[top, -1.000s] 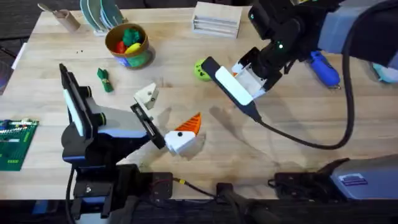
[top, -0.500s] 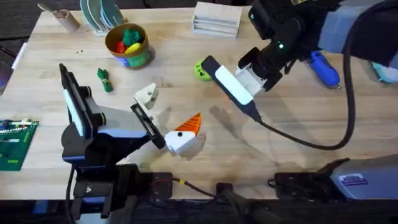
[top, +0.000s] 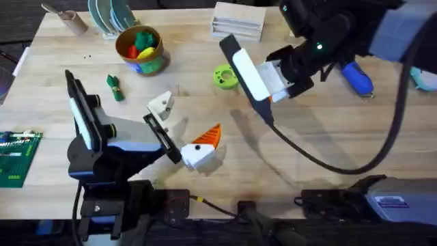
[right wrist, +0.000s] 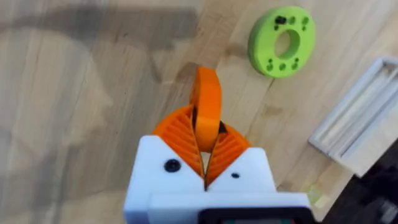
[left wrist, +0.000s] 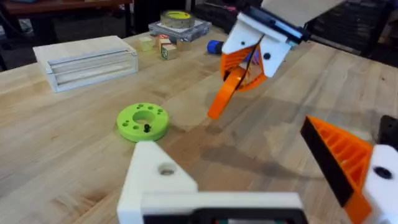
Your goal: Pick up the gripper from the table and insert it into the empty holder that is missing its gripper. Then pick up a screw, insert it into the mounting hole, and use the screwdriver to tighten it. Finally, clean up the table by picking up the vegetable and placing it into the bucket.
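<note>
My right gripper (right wrist: 205, 140) is shut on the gripper (right wrist: 206, 102), a flat orange finger piece sticking out from between its ribbed pads. It hangs above the table just right of a lime-green ring (top: 224, 76). From the left wrist, the gripper (left wrist: 222, 99) dangles point-down from my right gripper (left wrist: 247, 70). My left gripper (top: 184, 124) rests open near the table's front: the bare white holder (top: 162, 104) is one jaw, and the other carries an orange pad (top: 208, 137). The vegetable (top: 115, 88) lies at the left. The bucket (top: 140, 49) holds toys. The blue screwdriver (top: 356, 75) lies far right.
A small black screw (left wrist: 147, 128) stands in the lime ring (left wrist: 143, 120). A white box (top: 237, 20) and stacked plates (top: 109, 15) line the back edge. A green circuit board (top: 17, 157) sits at the left edge. The right arm's cable trails across the table's right half.
My right gripper has moved toward the back and slightly right with the orange piece still in it, uncovering the lime ring. The left arm has not moved.
</note>
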You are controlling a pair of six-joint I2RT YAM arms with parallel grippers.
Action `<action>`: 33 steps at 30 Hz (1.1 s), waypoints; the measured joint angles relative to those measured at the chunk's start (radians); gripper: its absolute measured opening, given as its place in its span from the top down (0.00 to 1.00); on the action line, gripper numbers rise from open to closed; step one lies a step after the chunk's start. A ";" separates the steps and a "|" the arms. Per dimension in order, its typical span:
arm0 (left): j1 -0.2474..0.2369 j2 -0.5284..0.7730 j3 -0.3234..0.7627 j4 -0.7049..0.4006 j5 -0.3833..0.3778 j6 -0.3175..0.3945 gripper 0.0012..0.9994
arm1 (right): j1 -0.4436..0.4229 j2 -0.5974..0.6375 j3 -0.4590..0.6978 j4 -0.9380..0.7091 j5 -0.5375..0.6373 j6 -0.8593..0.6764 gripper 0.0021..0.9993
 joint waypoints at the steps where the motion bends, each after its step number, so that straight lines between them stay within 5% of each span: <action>1: 0.000 0.000 0.000 0.000 0.000 0.000 0.01 | 0.000 -0.015 0.000 0.000 0.000 0.037 0.98; 24: 0.000 0.000 0.000 0.000 0.000 0.000 0.01 | 0.000 -0.099 0.000 -0.011 -0.126 0.963 0.98; 33: 0.000 0.000 0.000 0.000 0.000 0.000 0.01 | 0.000 -0.099 0.000 -0.010 -0.210 1.155 0.98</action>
